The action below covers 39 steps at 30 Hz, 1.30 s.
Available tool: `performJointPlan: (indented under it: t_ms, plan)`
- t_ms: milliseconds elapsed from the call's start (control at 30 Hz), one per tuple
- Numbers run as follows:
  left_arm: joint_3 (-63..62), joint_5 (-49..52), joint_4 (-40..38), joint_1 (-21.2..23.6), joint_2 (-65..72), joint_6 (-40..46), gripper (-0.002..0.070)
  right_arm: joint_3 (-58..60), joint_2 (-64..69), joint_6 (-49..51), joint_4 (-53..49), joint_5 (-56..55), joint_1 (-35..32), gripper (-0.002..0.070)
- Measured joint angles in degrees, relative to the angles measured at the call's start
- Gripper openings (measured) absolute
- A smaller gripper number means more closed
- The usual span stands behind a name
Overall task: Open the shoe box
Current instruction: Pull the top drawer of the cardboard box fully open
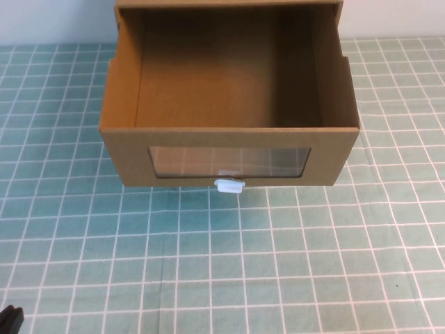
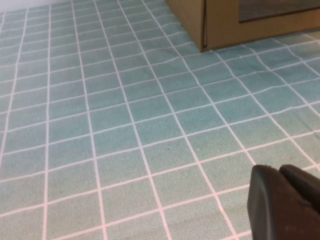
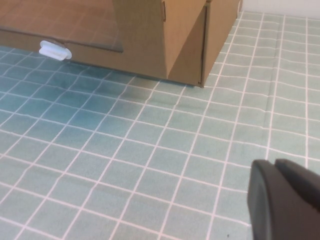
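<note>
The brown cardboard shoe box point(image 1: 125, 149) stands at the back middle of the table. Its drawer is slid out toward me, and the inside point(image 1: 229, 76) is empty. The drawer's front has a clear window point(image 1: 229, 161) with a small white pull tab point(image 1: 229, 186) under it. My left gripper point(image 2: 279, 171) is shut with nothing in it, low over the cloth at the near left corner point(image 1: 10, 320), far from the box point(image 2: 225, 25). My right gripper point(image 3: 275, 164) is shut and empty, near the front right, well short of the tab point(image 3: 55, 50) and the box corner point(image 3: 185, 45).
A green cloth with a white grid point(image 1: 222, 264) covers the table. A pale wall runs behind the box. Only the box stands on the cloth in view.
</note>
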Motion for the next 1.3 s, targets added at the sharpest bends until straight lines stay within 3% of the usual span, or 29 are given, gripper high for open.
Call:
performJointPlan:
  t_ms: [600,867,1300]
  plan:
    - [0.0,0.1,0.0,0.0,0.0,0.0,-0.0005,0.2,-2.4,1.0,-5.5,-0.9,1.1,-0.0013]
    - [0.0,0.1,0.0,0.0,0.0,0.0,-0.0005,7.2,-9.0,22.5,-21.1,-11.6,1.7,-0.0013]
    - [0.0,0.1,0.0,0.0,0.0,0.0,-0.0005,16.8,-9.6,25.4,-27.2,-13.8,1.7,-0.0013]
